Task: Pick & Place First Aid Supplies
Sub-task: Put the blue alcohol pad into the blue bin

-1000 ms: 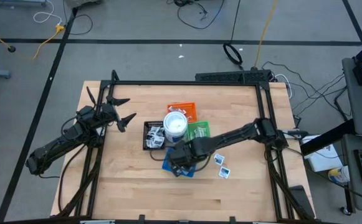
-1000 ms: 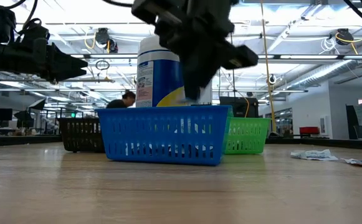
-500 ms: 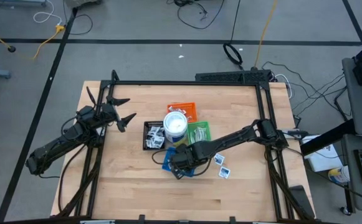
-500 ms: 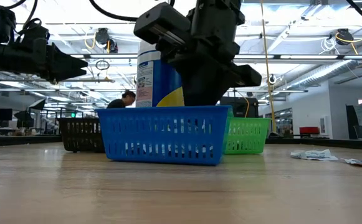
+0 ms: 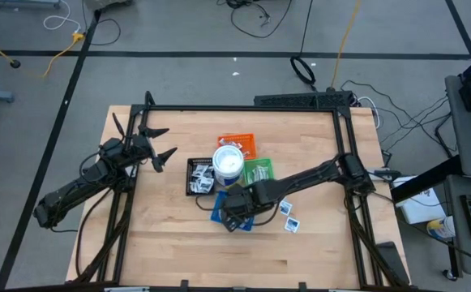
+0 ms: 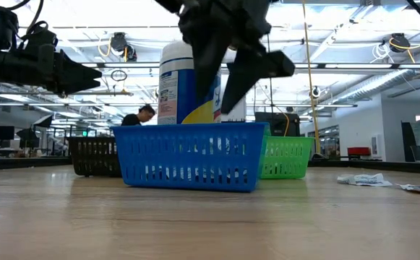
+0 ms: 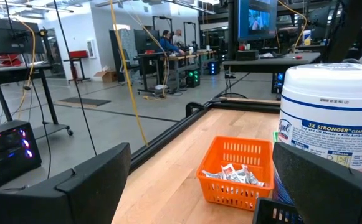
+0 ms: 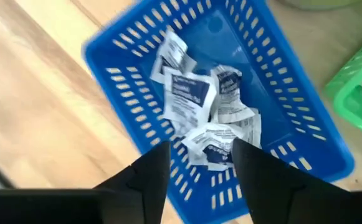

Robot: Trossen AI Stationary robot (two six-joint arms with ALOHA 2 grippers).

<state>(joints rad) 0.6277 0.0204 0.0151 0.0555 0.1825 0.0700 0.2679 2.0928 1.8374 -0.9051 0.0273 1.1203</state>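
Observation:
My right gripper [image 8: 199, 152] hangs open over the blue tray [image 8: 296, 134], pointing steeply down, with nothing between its fingers. Several white packets with dark-blue print [image 8: 199, 106] lie piled on the tray's floor below it. In the low view its spread fingers [image 6: 223, 76] stand above the blue tray's rim [image 6: 188, 128]. Two more packets [image 5: 285, 208] [image 5: 292, 225] lie flat on the table to the right of the blue tray [image 5: 218, 216]. My left gripper [image 5: 160, 144] waits open and level at the table's far left.
Behind the blue tray stand a white tub with a blue band [image 5: 228, 162], a black tray with packets [image 5: 200, 176], a green tray [image 5: 261, 170] and an orange tray holding packets [image 7: 237, 180]. Bare wood lies along the table's near side [image 5: 219, 259].
My right gripper dipped toward the blue tray with its fingers shut, then rose a little and opened above it. My left arm has kept still.

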